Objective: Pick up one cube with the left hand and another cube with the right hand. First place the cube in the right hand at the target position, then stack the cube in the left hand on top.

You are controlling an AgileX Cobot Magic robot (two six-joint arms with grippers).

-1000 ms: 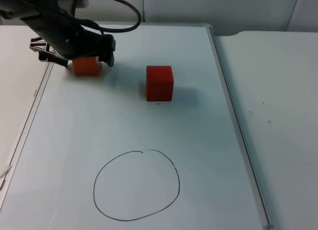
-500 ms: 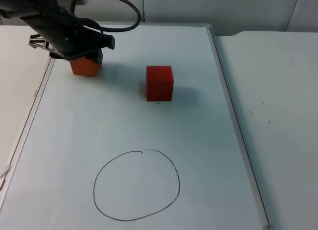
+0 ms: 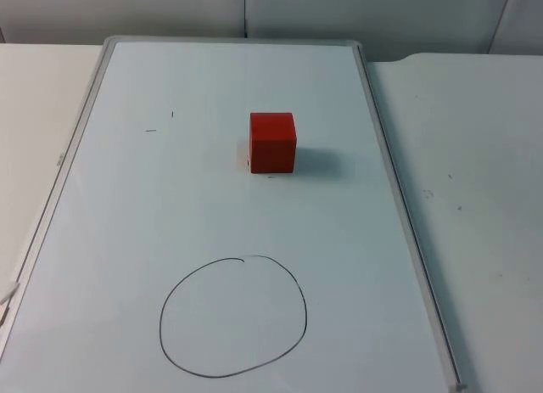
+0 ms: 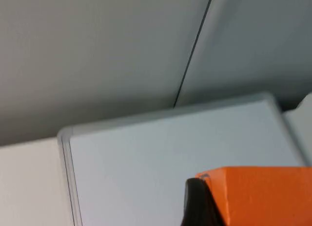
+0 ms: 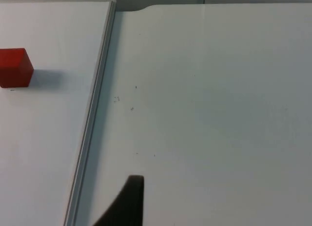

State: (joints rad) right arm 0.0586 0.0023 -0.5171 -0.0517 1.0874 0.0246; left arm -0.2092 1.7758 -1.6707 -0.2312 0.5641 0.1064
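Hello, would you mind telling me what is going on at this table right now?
The left pincer holds an orange cube, lifted above the far end of the whiteboard. A red cube sits untouched on the whiteboard, beyond the drawn circle that marks the target, and nothing lies inside that circle yet. The right pincer waits over the bare table top beside the whiteboard, with the red cube off to its side, not yet picked up.

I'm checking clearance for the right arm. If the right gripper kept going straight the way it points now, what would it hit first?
Probably just the bare table. The red cube sits off to one side on the whiteboard, out of that line.
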